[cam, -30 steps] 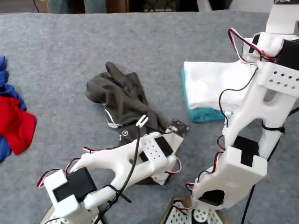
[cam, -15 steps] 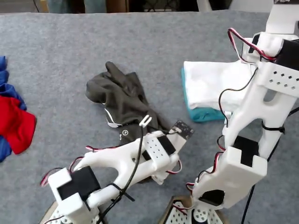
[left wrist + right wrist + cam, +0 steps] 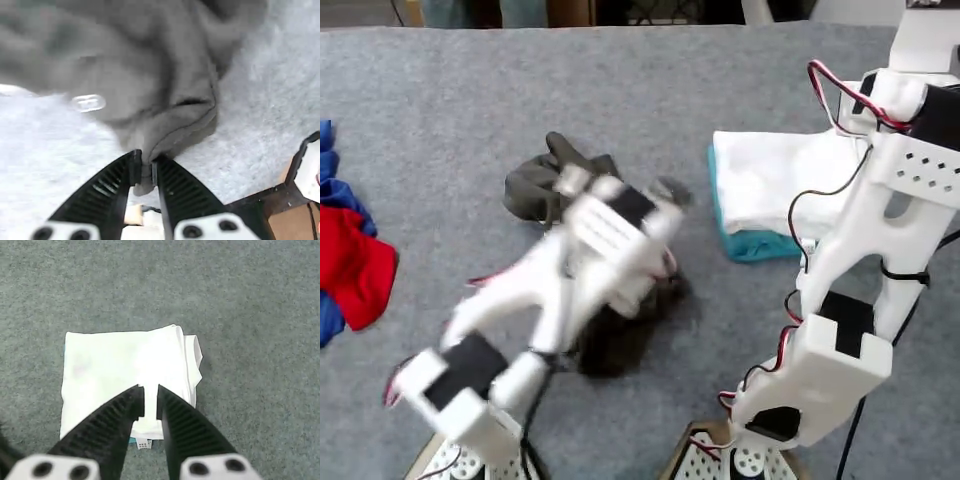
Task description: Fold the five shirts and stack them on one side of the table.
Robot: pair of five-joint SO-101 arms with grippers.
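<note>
A crumpled dark grey shirt (image 3: 533,186) lies in the middle of the table. My left gripper (image 3: 145,162) is shut on a fold of this dark grey shirt (image 3: 150,75) at its hem. In the high view the left arm (image 3: 570,270) shows as a blur stretched over the shirt. A folded white shirt (image 3: 770,180) rests on a folded teal shirt (image 3: 750,245) at the right side. My right gripper (image 3: 149,392) hangs above the white shirt (image 3: 120,365), slightly open with nothing held.
A red shirt (image 3: 355,270) and a blue shirt (image 3: 330,170) lie bunched at the table's left edge. The grey cloth-covered table (image 3: 720,80) is bare along the far side. The right arm's white body (image 3: 850,300) stands tall at the near right.
The left arm has shifted a little and risen, and its gripper has shut on the dark shirt's near hem. The right arm has stayed still.
</note>
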